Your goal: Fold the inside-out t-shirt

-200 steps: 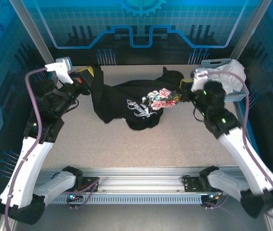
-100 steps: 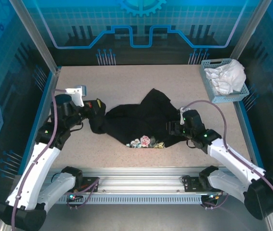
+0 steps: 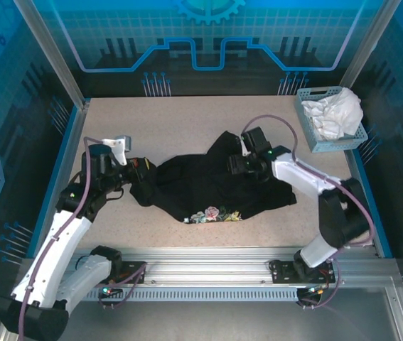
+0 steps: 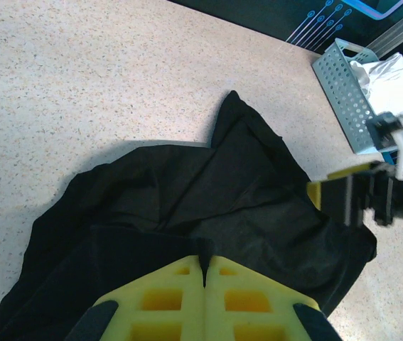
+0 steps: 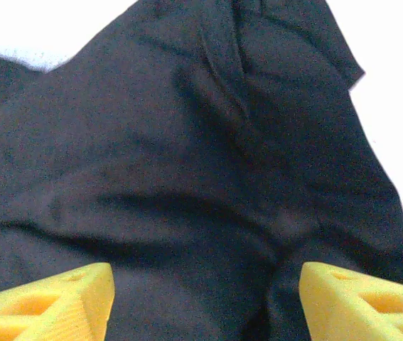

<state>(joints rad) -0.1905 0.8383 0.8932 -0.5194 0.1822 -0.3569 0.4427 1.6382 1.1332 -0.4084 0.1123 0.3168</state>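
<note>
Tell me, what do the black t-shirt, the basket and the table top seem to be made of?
The t-shirt: soft matte cloth, probably cotton knit; it creases and drapes in folds.
The basket: pale blue-grey, walls full of small holes; plastic or painted metal, I cannot tell which.
The table: hard, beige, speckled, perhaps laminate.

Matt black cloth t-shirt (image 3: 201, 186), softly creased; my yellow fingers (image 5: 52, 302) over it look plastic; table (image 3: 187, 124) beneath is speckled, matt.
</note>
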